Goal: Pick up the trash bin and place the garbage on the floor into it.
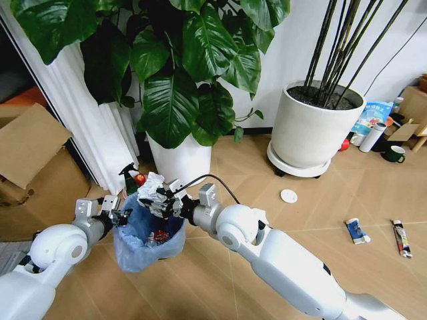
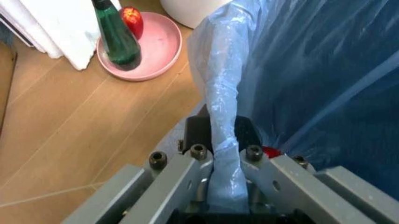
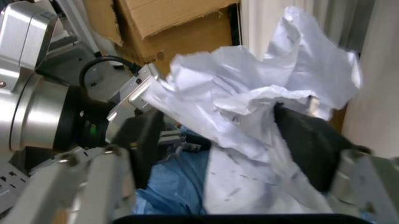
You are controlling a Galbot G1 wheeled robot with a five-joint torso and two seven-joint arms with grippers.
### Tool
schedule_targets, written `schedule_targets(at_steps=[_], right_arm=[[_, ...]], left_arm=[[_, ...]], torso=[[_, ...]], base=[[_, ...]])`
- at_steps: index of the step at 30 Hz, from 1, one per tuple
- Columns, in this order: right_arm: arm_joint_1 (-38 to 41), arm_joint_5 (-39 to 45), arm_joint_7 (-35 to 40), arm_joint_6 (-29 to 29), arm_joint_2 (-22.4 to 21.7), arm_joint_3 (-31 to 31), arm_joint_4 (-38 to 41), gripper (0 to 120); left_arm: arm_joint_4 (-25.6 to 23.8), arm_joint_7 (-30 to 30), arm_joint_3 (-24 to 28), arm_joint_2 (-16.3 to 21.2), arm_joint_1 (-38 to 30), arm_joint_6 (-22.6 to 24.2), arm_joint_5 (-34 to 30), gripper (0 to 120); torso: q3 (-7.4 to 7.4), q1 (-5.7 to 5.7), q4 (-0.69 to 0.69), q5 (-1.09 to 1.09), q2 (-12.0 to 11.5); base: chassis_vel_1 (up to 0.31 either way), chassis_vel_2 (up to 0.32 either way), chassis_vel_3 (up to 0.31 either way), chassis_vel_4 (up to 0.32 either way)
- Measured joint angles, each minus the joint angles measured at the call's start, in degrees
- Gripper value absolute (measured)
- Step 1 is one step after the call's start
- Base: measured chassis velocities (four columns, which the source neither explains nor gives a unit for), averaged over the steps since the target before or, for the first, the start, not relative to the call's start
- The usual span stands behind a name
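My left gripper [image 1: 120, 217] holds the trash bin [image 1: 143, 243], its fingers shut on the blue bag's rim [image 2: 221, 154]. Over the bin's opening my right gripper [image 1: 163, 203] is opening around a crumpled white paper wad [image 1: 152, 187]; the right wrist view has the wad [image 3: 249, 107] between the dark pads [image 3: 311, 140], with the blue bag [image 3: 177, 191] below. Something red [image 1: 159, 237] lies inside the bin. Further garbage lies on the floor to the right: a white round lid [image 1: 289, 196], a blue-white wrapper [image 1: 357, 231] and a thin tube [image 1: 401, 238].
Just behind the bin stands a white pot [image 1: 179, 160] with a big leafy plant, and a pink plate [image 2: 156, 51] holding a green bottle [image 2: 118, 42]. A second large white pot [image 1: 313, 127] is at back right, and cardboard boxes [image 1: 30, 160] are on the left.
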Motion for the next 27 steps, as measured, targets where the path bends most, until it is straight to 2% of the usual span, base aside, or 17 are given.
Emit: schedule_targets(at_steps=[3, 6, 8, 27], right_arm=[[0.0, 0.0, 0.0, 0.0, 0.1, -0.1, 0.0, 75], [-0.1, -0.2, 0.0, 0.0, 0.2, -0.2, 0.0, 94], [-0.2, -0.3, -0.1, 0.0, 0.1, -0.2, 0.0, 98], [-2.0, -0.2, -0.5, -0.6, -0.1, -0.3, -0.5, 100]], left_arm=[[-0.1, 0.0, -0.1, 0.0, 0.1, 0.0, 0.0, 0], [-0.2, -0.1, -0.2, 0.0, 0.2, 0.0, 0.0, 0], [-0.3, -0.1, -0.2, 0.0, 0.2, 0.0, 0.0, 0], [-0.3, 0.1, -0.7, 0.1, 0.3, 0.0, 0.1, 0]], torso=[[0.00, 0.00, 0.00, 0.00, 0.0], [0.00, 0.00, 0.00, 0.00, 0.0], [0.00, 0.00, 0.00, 0.00, 0.0], [0.00, 0.00, 0.00, 0.01, 0.0]], base=[[0.000, 0.000, 0.000, 0.000], [0.000, 0.000, 0.000, 0.000], [0.000, 0.000, 0.000, 0.000], [0.000, 0.000, 0.000, 0.000]])
